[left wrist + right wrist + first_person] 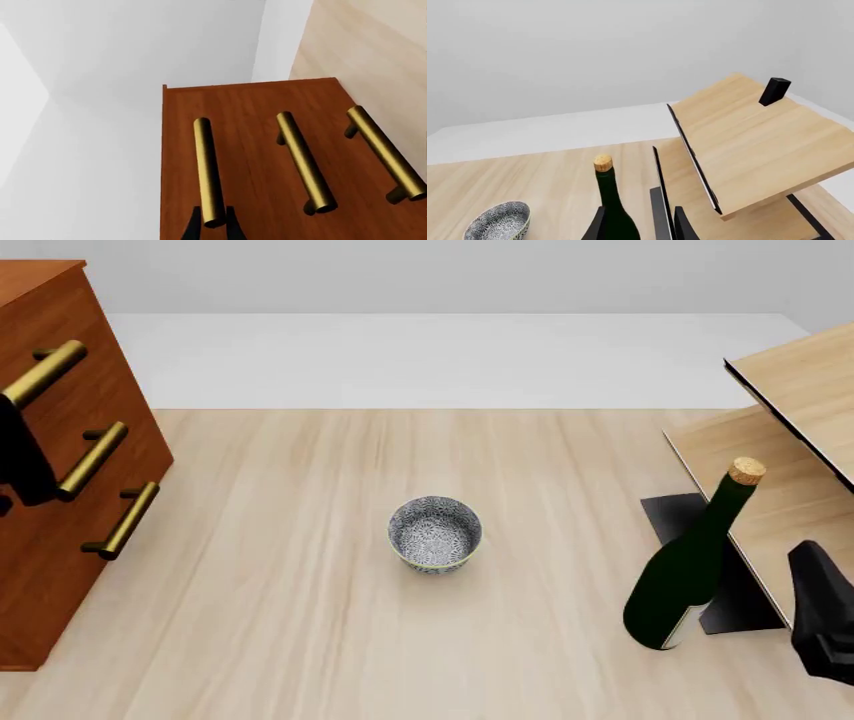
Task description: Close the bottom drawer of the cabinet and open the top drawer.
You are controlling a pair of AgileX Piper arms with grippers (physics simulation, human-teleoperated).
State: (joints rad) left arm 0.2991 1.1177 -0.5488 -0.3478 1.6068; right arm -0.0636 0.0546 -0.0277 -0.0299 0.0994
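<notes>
Nearest, at the front view's right edge, the right gripper (639,225) hangs low beside the dark green wine bottle (687,565). In its wrist view its two dark fingers (684,226) stand apart with the bottle's neck showing between them farther off, so the jaws are open and hold nothing. The corked bottle stands upright on the table (294,590), just beside the pale shelf unit (801,440) with its tilted light-wood boards. Toward the middle of the table sits a small patterned bowl (435,533), well apart from everything else.

Along the left edge stands the cabinet (60,530), reddish-brown, its three brass handles stacked. The bottom drawer (114,535) sits flush with the front, as does the top drawer (54,330); all three fronts look level. The left gripper (213,227) is at the top drawer's handle (208,170): its dark fingers flank the end of the brass bar, closed around it. Beyond lies the white floor and wall.
</notes>
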